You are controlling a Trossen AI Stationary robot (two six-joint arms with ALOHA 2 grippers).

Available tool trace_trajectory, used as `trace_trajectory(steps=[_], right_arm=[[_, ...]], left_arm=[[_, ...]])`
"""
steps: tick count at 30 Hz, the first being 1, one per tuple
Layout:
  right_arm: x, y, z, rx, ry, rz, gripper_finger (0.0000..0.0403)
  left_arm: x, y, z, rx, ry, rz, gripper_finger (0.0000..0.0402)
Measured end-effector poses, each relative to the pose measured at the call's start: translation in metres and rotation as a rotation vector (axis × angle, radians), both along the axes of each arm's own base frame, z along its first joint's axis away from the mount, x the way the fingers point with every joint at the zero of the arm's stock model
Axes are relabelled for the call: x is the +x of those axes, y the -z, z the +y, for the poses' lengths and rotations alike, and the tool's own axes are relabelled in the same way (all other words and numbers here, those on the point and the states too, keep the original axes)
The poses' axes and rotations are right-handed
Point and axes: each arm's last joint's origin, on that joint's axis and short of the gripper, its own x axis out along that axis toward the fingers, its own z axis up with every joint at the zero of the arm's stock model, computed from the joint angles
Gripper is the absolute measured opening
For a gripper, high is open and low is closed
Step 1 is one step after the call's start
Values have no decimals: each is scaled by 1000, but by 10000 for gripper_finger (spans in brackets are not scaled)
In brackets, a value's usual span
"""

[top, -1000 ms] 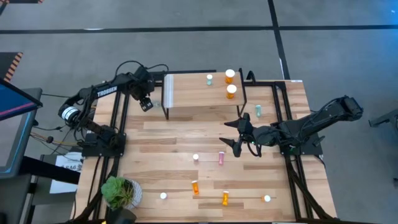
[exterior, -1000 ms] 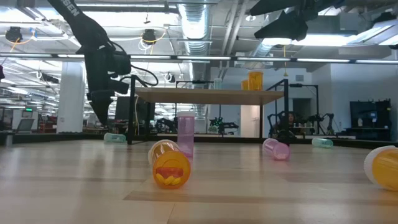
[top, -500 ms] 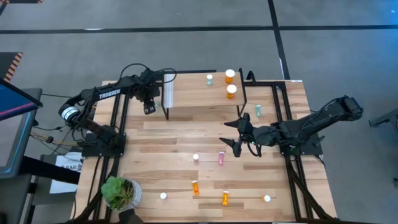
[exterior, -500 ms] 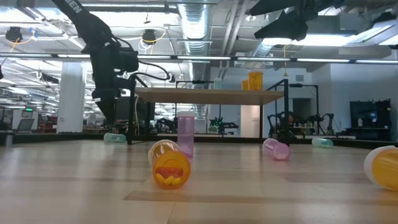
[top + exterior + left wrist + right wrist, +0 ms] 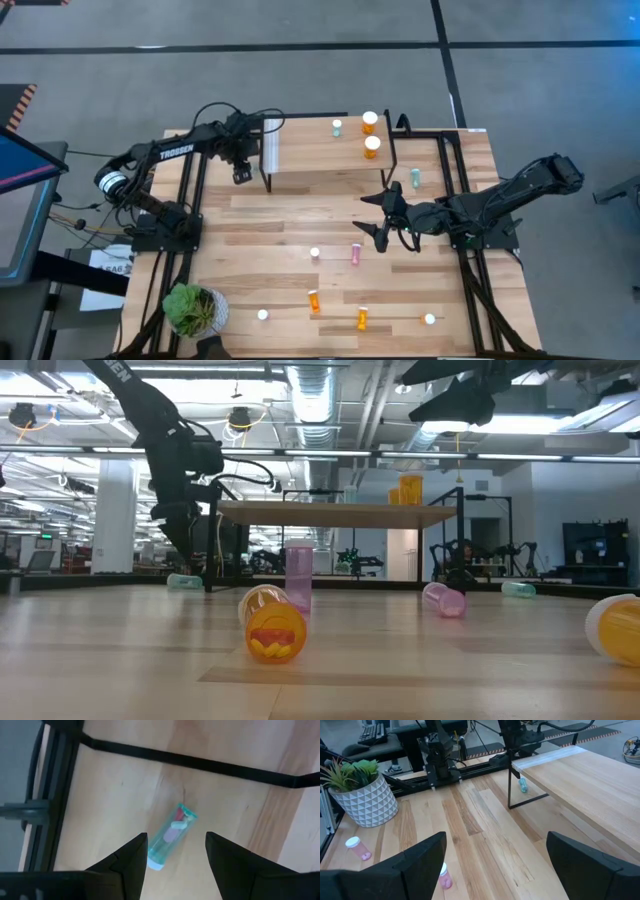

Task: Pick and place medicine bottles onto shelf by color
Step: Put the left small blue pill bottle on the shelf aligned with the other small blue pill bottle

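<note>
Three bottles stand on the shelf (image 5: 320, 155), near its 1 o'clock corner. Left gripper (image 5: 175, 851) hangs w/ jaws open, empty, over a pale green bottle (image 5: 171, 836) lying at the shelf's 9 o'clock side. Right gripper (image 5: 378, 215) waits open, mid-table, at the shelf's 5 o'clock.

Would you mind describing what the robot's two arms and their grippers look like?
Both arms are dark, jointed metal. The left arm carries white TROSSEN lettering along one link, with black cables looping above its wrist. The left gripper ends in two black, pointed, wedge-shaped fingers. The right gripper has two broad, dark, flat fingers, and the right arm shows no visible lettering.
</note>
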Motion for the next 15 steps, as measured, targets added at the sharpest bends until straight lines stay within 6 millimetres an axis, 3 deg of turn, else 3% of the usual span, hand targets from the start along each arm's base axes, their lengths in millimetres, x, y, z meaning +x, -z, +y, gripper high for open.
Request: trace_trajectory(steps=[15], right_arm=[[0, 0, 0, -1, 0, 0, 364]], left_arm=[[2, 9, -4, 19, 38, -11, 205]])
